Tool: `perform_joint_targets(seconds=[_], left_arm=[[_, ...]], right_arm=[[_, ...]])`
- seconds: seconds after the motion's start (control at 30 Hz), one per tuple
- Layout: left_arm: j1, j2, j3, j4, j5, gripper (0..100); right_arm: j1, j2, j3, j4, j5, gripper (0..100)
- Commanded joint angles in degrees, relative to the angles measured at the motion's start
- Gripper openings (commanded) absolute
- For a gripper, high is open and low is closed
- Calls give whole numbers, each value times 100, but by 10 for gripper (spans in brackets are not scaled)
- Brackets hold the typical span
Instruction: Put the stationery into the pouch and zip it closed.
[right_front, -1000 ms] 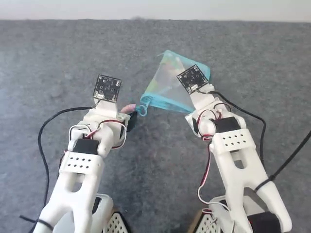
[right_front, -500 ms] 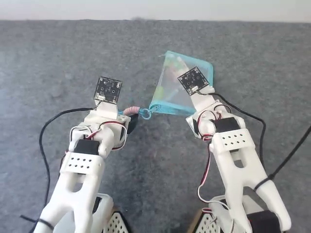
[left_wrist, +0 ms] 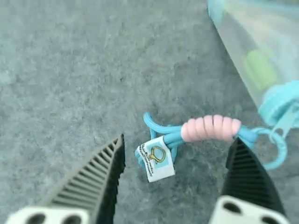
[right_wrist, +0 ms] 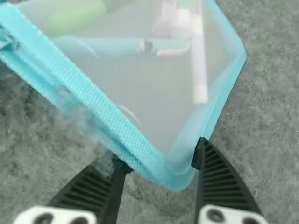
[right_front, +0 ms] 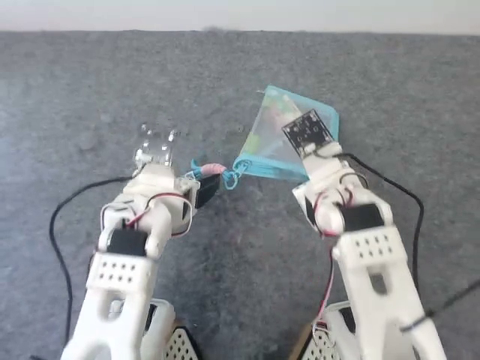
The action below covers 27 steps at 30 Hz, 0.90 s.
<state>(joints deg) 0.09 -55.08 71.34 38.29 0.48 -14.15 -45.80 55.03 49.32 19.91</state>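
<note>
now | pouch [right_front: 270, 139] shifted r | r grip [right_wrist: 159, 156] part open round its corner | l grip [left_wrist: 180, 140] spread round cord [left_wrist: 210, 128]

Extends the left arm [right_front: 124, 251] and right arm [right_front: 371, 251] forward side by side, both white and tipped down at the wrist. Holds the left hand [left_wrist: 179, 142] low, dark ridged fingers spread wide apart. Holds the right hand [right_wrist: 158, 154] part open around one corner of the pouch [right_wrist: 140, 84], one finger on each side.
</note>
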Motion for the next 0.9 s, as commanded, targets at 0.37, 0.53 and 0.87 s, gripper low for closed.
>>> perform_joint_targets(seconds=[0.37,0.53,0.87], left_arm=[[510,-3516,971,1257,97,331],[554,-3226,1033,1143,79,331],[554,-2804,1015,976,70,331]], right_arm=[[-4,259,-9,-629,-70,202],[13,1859,-1196,84,-88,202],[-22,901,-1275,1279,-264,199]])
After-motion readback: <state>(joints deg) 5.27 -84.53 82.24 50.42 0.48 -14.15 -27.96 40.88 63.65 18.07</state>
